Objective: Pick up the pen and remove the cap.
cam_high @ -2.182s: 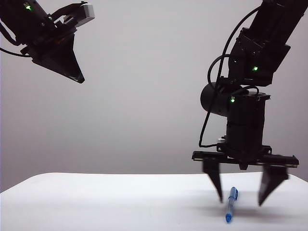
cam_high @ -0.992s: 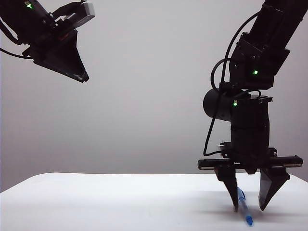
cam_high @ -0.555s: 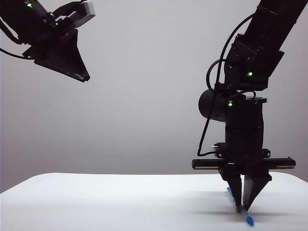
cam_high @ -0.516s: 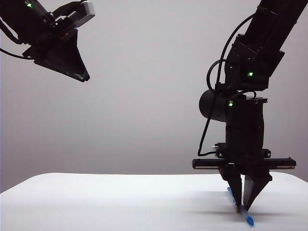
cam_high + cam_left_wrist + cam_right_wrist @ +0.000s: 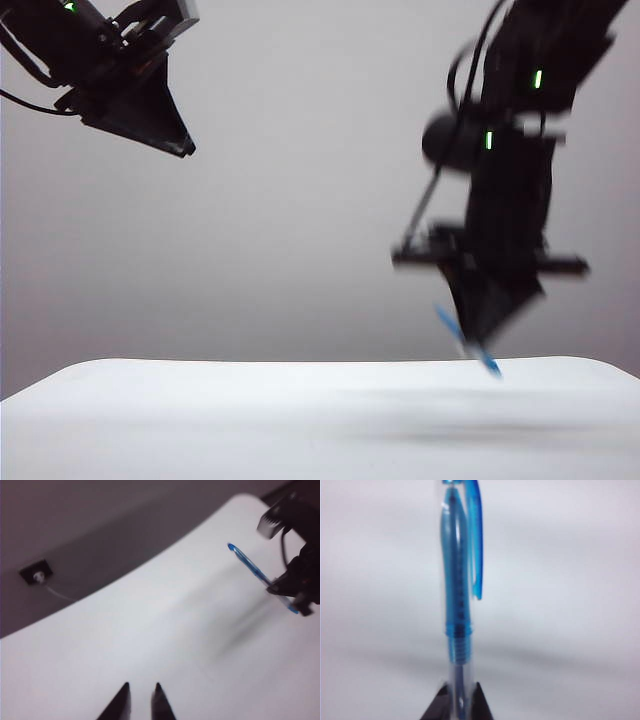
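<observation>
The pen (image 5: 456, 630) is a slim translucent blue ballpoint, and my right gripper (image 5: 461, 685) is shut on its barrel. The cap (image 5: 448, 555) with its blue clip (image 5: 476, 545) sits on the pen's far end. In the exterior view the right gripper (image 5: 478, 340) hangs blurred above the white table (image 5: 200, 420) at the right. The pen (image 5: 489, 363) slants through it, clear of the surface. My left gripper (image 5: 185, 150) is high at the upper left, far from the pen. Its fingertips (image 5: 141, 686) stand a little apart with nothing between them. The left wrist view also shows the pen (image 5: 250, 566) in the right gripper (image 5: 292, 592).
The white table has a curved far edge against a plain grey wall. A small dark wall plate with a thin cord (image 5: 36, 573) sits beyond the table in the left wrist view.
My right gripper closed on the pen lying on the table, then rose with it and tilted, lifting the pen off the surface. The left gripper stayed high at the upper left.
</observation>
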Robot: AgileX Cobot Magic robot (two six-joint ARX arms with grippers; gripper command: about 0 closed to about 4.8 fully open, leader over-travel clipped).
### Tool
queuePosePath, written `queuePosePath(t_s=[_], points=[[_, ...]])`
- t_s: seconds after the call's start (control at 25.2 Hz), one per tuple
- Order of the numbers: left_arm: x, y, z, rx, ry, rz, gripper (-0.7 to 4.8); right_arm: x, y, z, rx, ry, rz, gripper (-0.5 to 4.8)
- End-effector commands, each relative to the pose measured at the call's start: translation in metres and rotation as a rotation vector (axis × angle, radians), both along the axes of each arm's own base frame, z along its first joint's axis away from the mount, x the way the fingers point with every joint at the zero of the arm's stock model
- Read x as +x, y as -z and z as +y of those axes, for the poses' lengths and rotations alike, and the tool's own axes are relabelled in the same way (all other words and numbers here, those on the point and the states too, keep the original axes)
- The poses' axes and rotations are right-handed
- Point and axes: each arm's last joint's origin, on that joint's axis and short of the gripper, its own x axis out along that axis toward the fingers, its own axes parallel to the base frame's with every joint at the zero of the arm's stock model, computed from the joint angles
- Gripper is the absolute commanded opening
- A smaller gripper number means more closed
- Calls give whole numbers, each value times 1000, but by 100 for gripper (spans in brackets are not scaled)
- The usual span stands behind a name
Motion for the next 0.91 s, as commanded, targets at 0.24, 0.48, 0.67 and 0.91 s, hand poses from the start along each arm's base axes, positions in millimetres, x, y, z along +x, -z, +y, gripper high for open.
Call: queuePosePath(t_s=[0.24, 0.48, 0.67, 0.91], points=[[4, -27, -10, -376, 284, -65, 184, -45, -128, -8, 384, -333, -300, -1], [-2, -69, -23, -658, 559, -188, 267, -102, -207, -27, 607, -560, -584, -1], [-9, -83, -34, -737, 611, -222, 298, -109, -213, -28, 670, -628, -582, -1], [-14, -80, -56, -763, 612, -198, 311, -110, -216, -25, 733, -660, -575, -2]])
